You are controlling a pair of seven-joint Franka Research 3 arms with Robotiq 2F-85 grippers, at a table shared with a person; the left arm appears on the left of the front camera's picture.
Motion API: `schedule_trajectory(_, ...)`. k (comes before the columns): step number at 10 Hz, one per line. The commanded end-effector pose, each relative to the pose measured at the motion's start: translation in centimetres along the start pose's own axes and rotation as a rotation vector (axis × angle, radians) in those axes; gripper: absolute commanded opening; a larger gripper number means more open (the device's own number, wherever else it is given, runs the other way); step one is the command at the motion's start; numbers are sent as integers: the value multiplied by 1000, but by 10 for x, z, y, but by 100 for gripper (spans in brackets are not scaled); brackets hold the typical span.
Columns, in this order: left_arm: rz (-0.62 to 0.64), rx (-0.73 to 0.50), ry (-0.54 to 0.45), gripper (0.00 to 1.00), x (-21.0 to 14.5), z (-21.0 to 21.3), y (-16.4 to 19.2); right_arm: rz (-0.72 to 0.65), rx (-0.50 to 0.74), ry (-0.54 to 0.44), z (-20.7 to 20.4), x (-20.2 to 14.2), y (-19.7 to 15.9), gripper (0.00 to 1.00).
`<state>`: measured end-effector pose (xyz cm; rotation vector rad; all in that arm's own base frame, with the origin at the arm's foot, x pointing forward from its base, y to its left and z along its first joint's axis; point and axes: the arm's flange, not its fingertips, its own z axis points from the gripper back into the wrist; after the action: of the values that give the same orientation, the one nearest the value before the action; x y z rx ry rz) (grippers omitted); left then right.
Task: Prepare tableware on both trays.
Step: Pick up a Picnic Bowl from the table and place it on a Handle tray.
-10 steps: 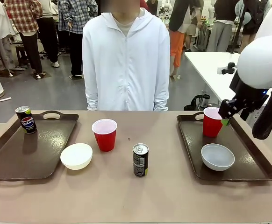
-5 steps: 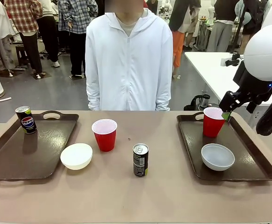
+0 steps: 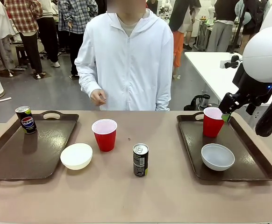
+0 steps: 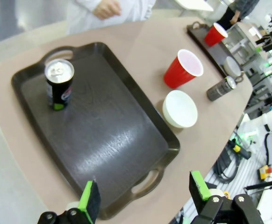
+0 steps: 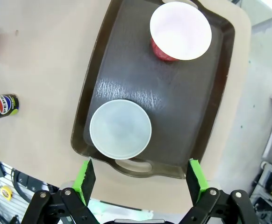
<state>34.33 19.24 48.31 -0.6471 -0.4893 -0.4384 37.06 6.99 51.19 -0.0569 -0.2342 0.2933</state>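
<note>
The left tray (image 3: 14,158) carries one dark drink can (image 3: 26,119) at its far corner. Between the trays, on the bare table, stand a red cup (image 3: 104,134), a white bowl (image 3: 76,155) and a second can (image 3: 140,159). On the right tray (image 3: 192,149) are a red cup (image 3: 212,122) and a pale grey bowl (image 3: 217,156). My right gripper (image 3: 226,113) hangs open just right of that cup's rim, high over cup (image 5: 180,30), bowl (image 5: 120,129) and tray (image 5: 122,70). My left gripper (image 4: 144,196) is open off the near left side of the left tray (image 4: 103,140), well back from its can (image 4: 59,84).
A person in a white hooded jacket stands at the far edge with one hand (image 3: 98,97) raised at waist height. The left wrist view also takes in the red cup (image 4: 182,70), white bowl (image 4: 180,108) and second can (image 4: 220,88). A white table (image 3: 211,65) stands behind right.
The person's hand on the picture's left has come up from the side to waist height. My right gripper rose slightly away from the red cup, then held still.
</note>
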Motion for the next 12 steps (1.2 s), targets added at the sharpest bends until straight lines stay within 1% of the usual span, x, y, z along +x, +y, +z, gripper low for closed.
schedule_trajectory(1,-13,3,4,100,0,0,1,6,-1,-5,-2,1,-1,100)
schedule_trajectory(3,0,0,0,100,0,0,0,0,0,0,0,0,0,100)
schedule_trajectory(4,-12,64,-8,100,11,9,-22,-41,145,28,14,-24,-11,100)
schedule_trajectory(5,-33,103,12,100,20,13,-42,-98,242,44,28,-37,-28,100)
schedule_trajectory(7,-151,198,89,100,35,18,-96,-180,383,36,53,-67,-68,100)
schedule_trajectory(8,-194,228,141,100,47,16,-126,-244,456,9,63,-77,-95,100)
schedule_trajectory(10,-255,249,247,100,62,-17,-169,-359,600,-45,65,-82,-150,100)
schedule_trajectory(11,-288,271,302,100,62,-40,-190,-398,674,-51,60,-86,-172,100)
schedule_trajectory(12,-335,320,351,100,59,-70,-205,-427,733,-68,55,-90,-194,100)
